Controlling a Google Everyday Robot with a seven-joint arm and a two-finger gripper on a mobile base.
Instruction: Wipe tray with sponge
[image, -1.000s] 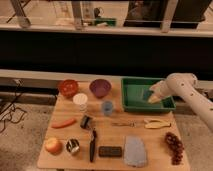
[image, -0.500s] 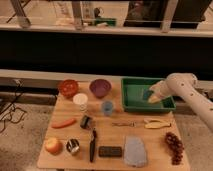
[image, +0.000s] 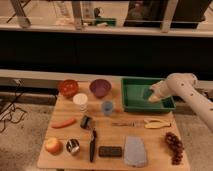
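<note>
My gripper (image: 151, 95) is above the tray (image: 131, 102), over its right half, arm reaching in from the tray's right side. Wrist is angled down toward the tray floor. Jaws: apart, though the pale wrist covers them. The sponge (image: 147, 92) shows only as a small teal patch at the tip of my gripper, against the tray floor; it blends with the green plastic, so I cannot tell whether it touches the floor.

Tray sits at the back right of the wooden table (image: 155, 145), long side facing me, low walls so I can sweep without lifting high. Left of the tray: purple bowl (image: 100, 88), then red bowl (image: 68, 87). In front of the tray's left corner: blue cup (image: 107, 107), white cup (image: 80, 101) further left. In front of the tray: banana (image: 155, 123). Grey-blue cloth (image: 135, 151) and dark block (image: 110, 151) well in front of the tray, near the table's front edge, grapes (image: 173, 146) to their right.

Judgement: jaws just opened above the tray, not wiping at this moment; risk is shoving the tray toward the purple bowl
</note>
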